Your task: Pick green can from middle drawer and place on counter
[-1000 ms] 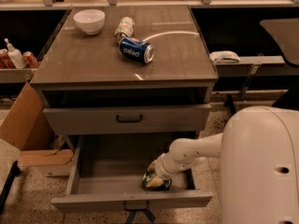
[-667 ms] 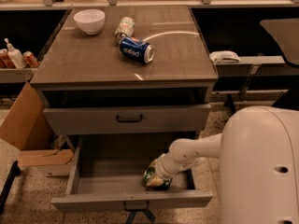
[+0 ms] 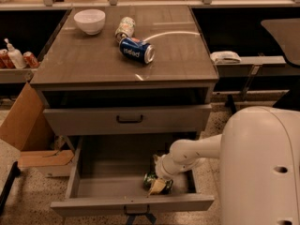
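The middle drawer is pulled out below the closed upper drawer. The green can lies at the drawer's front right, near the face panel. My gripper reaches down from the right on the white arm and is right on the can, covering part of it. The counter is the grey-brown top of the cabinet, above and behind the drawer.
On the counter lie a blue can, a pale can and a white bowl. A closed drawer sits above the open one. A cardboard box stands left. My white body fills the right.
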Controlling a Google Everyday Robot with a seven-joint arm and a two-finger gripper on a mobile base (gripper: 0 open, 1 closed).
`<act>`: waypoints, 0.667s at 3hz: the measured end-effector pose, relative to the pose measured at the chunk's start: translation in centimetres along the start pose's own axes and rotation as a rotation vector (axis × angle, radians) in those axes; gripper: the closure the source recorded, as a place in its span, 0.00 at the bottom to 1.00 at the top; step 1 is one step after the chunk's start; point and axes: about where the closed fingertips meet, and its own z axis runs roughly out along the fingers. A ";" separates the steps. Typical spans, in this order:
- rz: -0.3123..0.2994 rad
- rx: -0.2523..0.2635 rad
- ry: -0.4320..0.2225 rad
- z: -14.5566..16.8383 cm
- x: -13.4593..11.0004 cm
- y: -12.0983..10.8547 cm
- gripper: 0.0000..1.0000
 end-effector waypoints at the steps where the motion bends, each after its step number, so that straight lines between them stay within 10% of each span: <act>1: 0.019 -0.008 0.011 -0.1 0.3 0.2 0.00; 2: 0.036 -0.017 0.030 -0.4 0.8 0.7 0.26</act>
